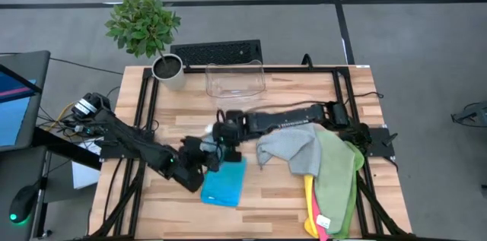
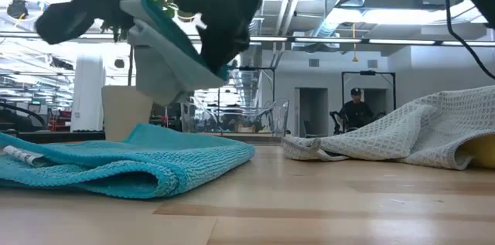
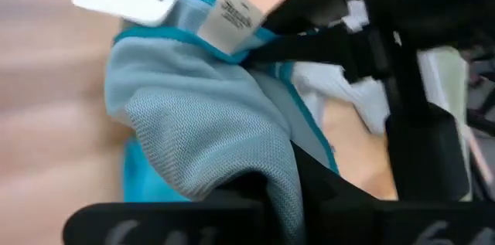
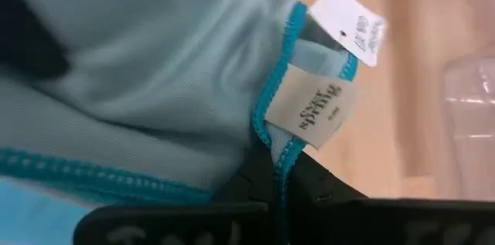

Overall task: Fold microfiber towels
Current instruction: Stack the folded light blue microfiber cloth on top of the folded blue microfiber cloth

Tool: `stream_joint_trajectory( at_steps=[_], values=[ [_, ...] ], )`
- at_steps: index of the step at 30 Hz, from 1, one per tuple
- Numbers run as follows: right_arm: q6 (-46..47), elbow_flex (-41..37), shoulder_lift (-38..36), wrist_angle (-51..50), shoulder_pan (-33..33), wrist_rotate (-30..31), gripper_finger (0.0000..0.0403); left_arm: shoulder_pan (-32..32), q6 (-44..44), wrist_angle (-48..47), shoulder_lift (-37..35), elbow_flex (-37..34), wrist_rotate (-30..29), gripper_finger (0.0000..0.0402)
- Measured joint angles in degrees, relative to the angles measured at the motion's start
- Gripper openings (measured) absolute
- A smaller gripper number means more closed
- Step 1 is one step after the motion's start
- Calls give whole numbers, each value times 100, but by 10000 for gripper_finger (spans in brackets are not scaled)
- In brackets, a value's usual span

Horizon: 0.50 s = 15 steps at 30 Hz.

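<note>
A light blue microfiber towel (image 1: 226,182) with a teal hem hangs in the air above a folded bright blue one, left of the table's middle. All of the held towel is raised off the wood. Both grippers are shut on it: my left gripper (image 1: 199,157) from the left and my right gripper (image 1: 221,148) from the far right. Two white tags (image 3: 232,17) hang at the raised corner. A grey towel (image 1: 293,148), a pale green one (image 1: 335,176) and yellow and pink ones (image 1: 310,210) lie in a heap at the right. My left gripper pinches a bunched fold of the light blue towel (image 3: 255,175) between its two fingers, slanting down from the table's left. The cloth hangs slack below, and its lower part (image 2: 131,169) is clear of the table. My right gripper pinches the towel's teal hemmed edge (image 4: 280,164) between its two fingers, right beside the sewn-in white tag (image 4: 313,106) at the corner. It slants down from the far right. The held corner is lifted clear, and the rest hangs in the air too.
A clear plastic bin (image 1: 236,79) stands at the table's far middle, with a potted plant (image 1: 169,70) to its left and a keyboard (image 1: 217,51) behind it. Bare wood shows along the near edge left of the heap. A person (image 2: 356,110) stands far back in the room.
</note>
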Motion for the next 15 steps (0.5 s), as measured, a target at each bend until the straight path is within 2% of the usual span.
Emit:
stream_joint_trajectory(
  at_steps=[4, 7, 15],
  values=[
    [-3, -71, 46, -83, 407, 90, 28, -317, -365, 868, 630, 4, -18, 5],
    [-17, -402, 46, 424, 623, 302, 28, -509, -733, 1292, 1187, 32, -92, 5],
    [95, -1239, 50, 1037, 810, 245, 33, -913, -1657, 946, 2307, 884, -385, 5]
  ],
)
